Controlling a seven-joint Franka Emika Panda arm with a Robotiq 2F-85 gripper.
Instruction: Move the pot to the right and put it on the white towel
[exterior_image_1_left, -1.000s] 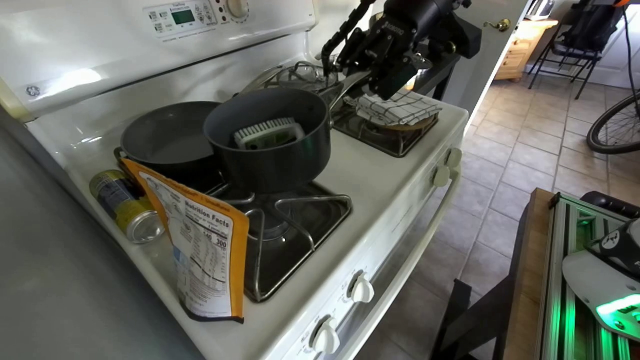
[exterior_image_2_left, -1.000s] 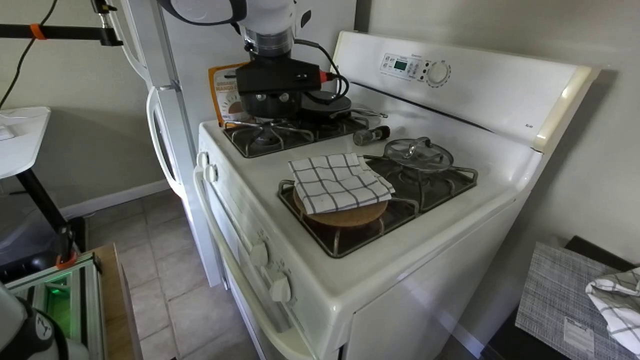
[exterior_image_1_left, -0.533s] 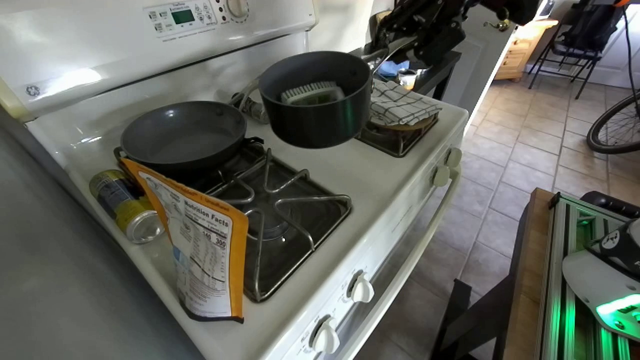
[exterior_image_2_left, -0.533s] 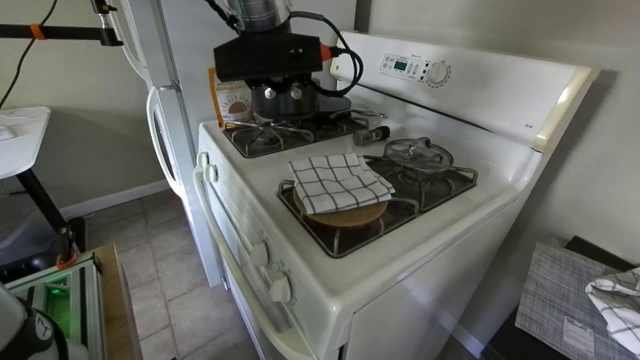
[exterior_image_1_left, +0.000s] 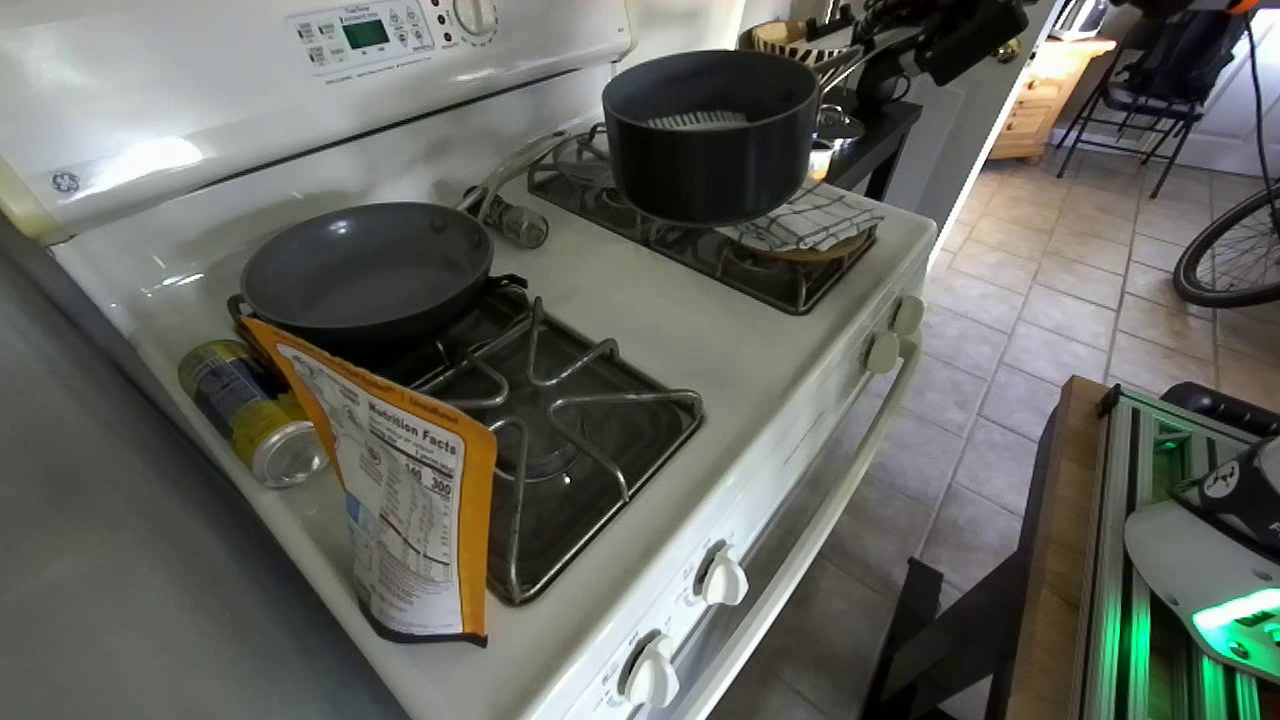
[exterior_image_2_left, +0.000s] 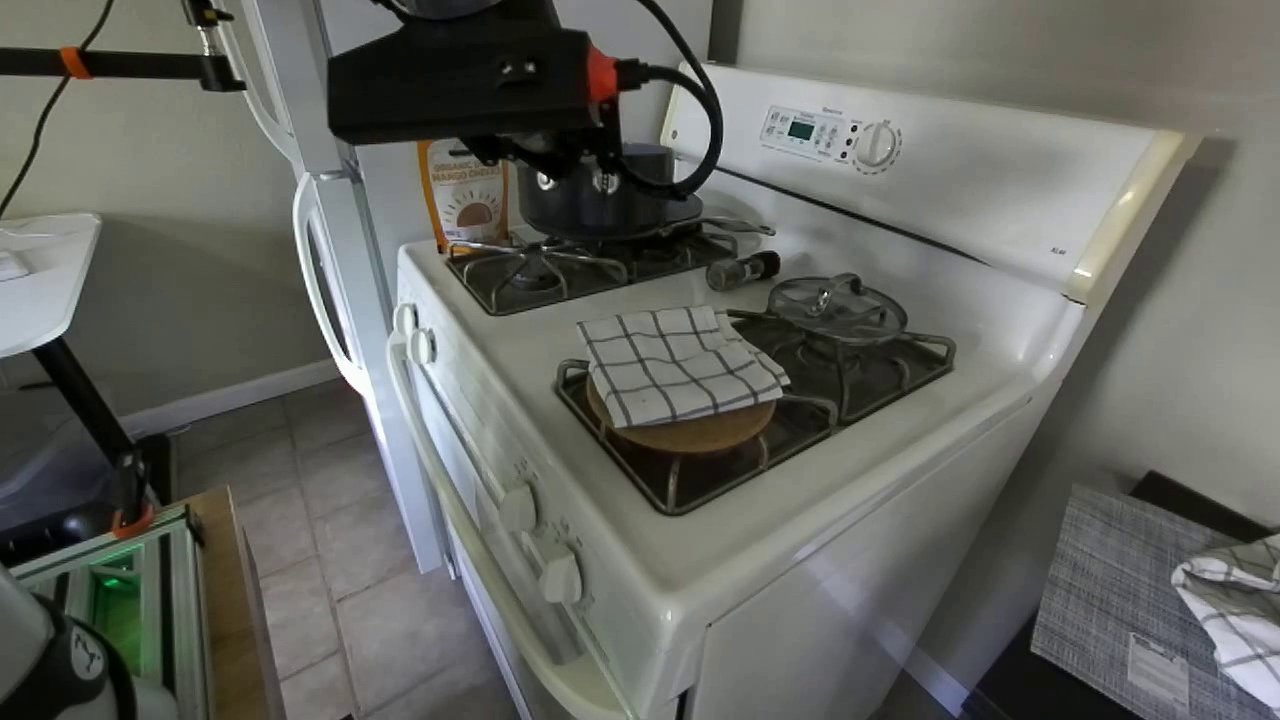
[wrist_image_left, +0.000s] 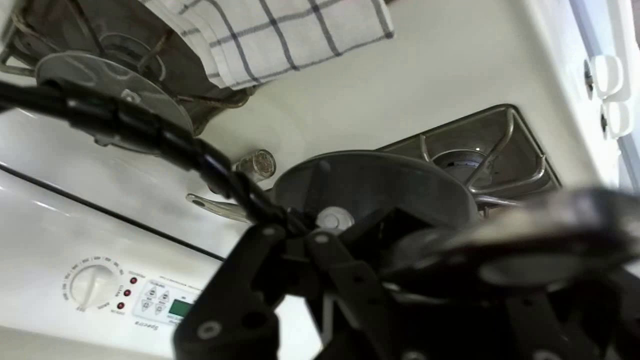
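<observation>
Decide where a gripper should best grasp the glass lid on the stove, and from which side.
By the handle on its top, coming down from above. The glass lid lies on the rear burner grate with that handle arching up above the glass, so closing across it should probably give the surest hold.

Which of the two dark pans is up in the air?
The deep pot with white bristles showing inside; the shallow frying pan rests on the stove.
</observation>
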